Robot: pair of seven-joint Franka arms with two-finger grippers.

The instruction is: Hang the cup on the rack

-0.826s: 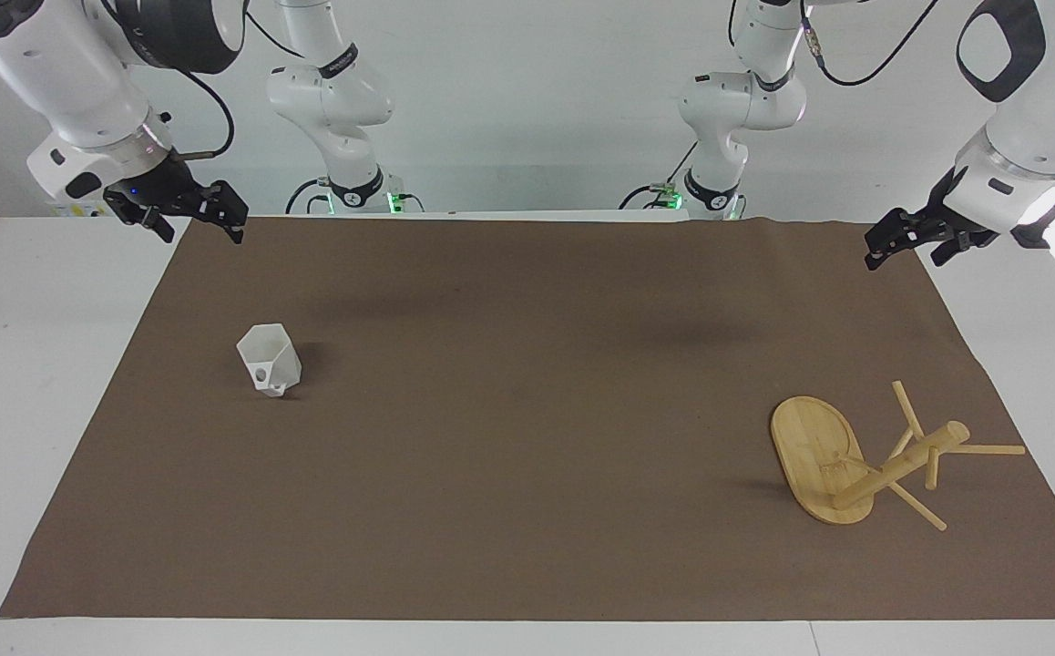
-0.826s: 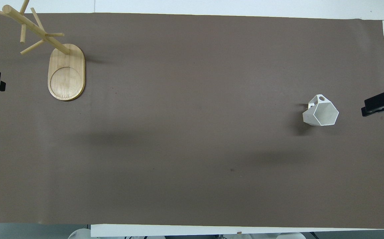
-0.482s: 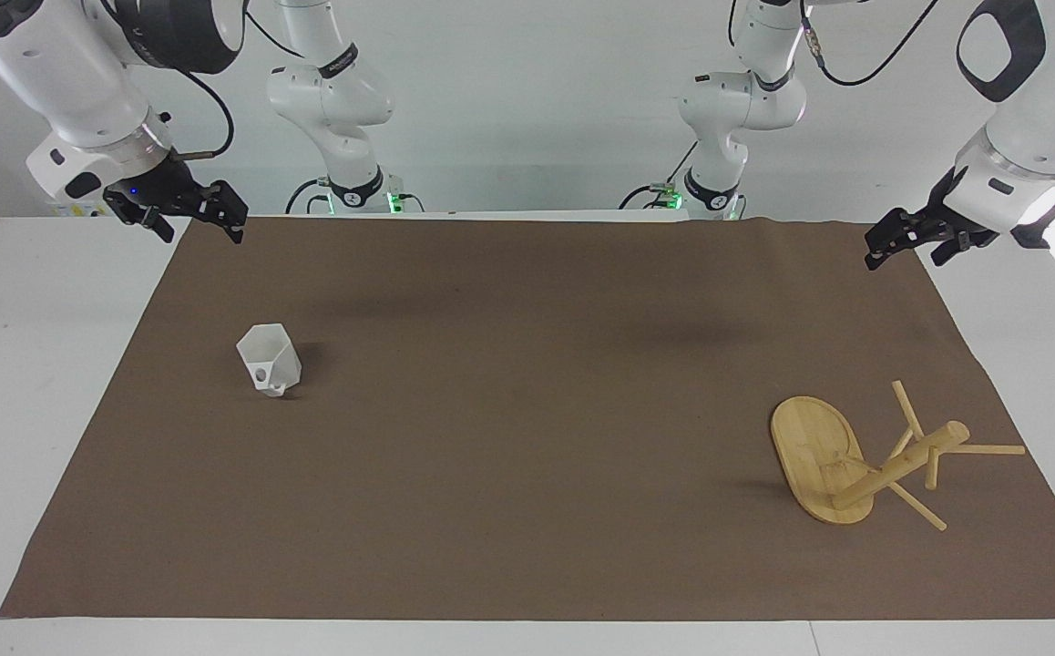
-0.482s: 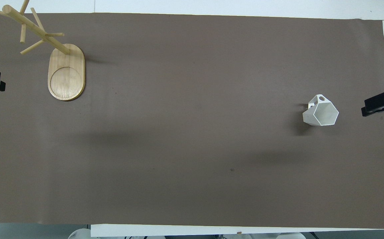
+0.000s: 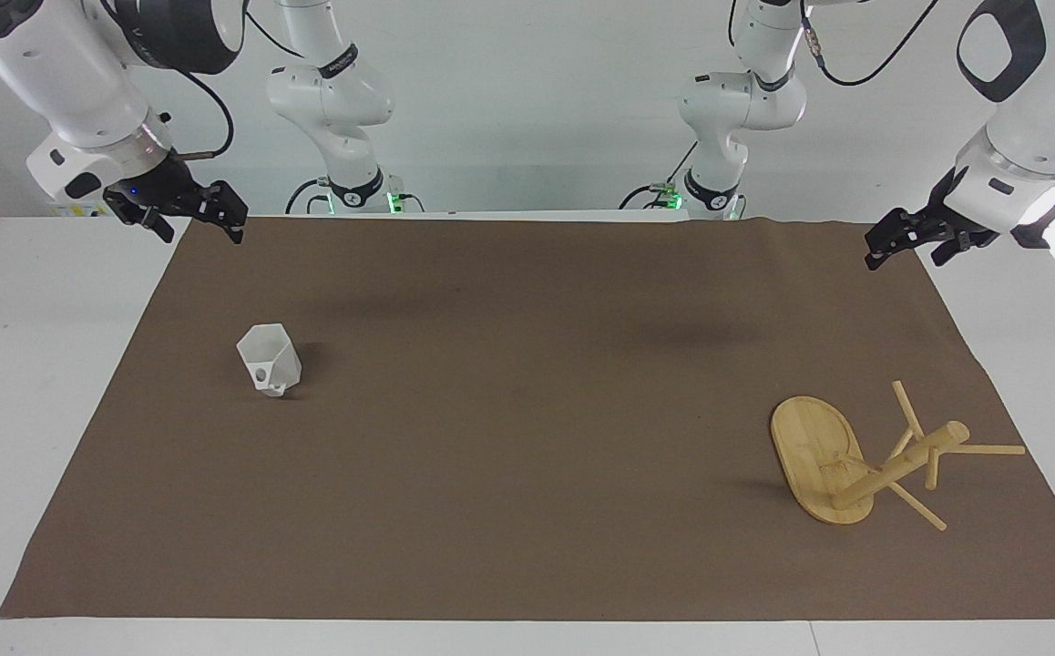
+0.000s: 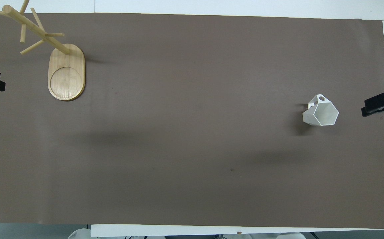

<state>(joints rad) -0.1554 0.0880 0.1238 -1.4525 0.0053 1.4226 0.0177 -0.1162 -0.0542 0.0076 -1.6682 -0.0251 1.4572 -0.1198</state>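
The white faceted cup [image 5: 270,360] [image 6: 321,113] stands mouth up on the brown mat [image 5: 527,437], toward the right arm's end, its loop handle turned away from the robots. The bamboo rack [image 5: 901,465] [image 6: 36,30] stands on its oval base [image 5: 814,446] [image 6: 66,74] toward the left arm's end, farther from the robots than the cup, with nothing on its pegs. My right gripper [image 5: 202,232] hangs open and empty by the middle of the mat's right edge. Near the mat's left edge my left gripper [image 5: 903,262] is also open and empty.
The brown mat covers most of the white table [image 5: 35,410], and only the cup and the rack stand on it. White table shows in strips around the mat's edges. Both arm bases stand at the robots' edge.
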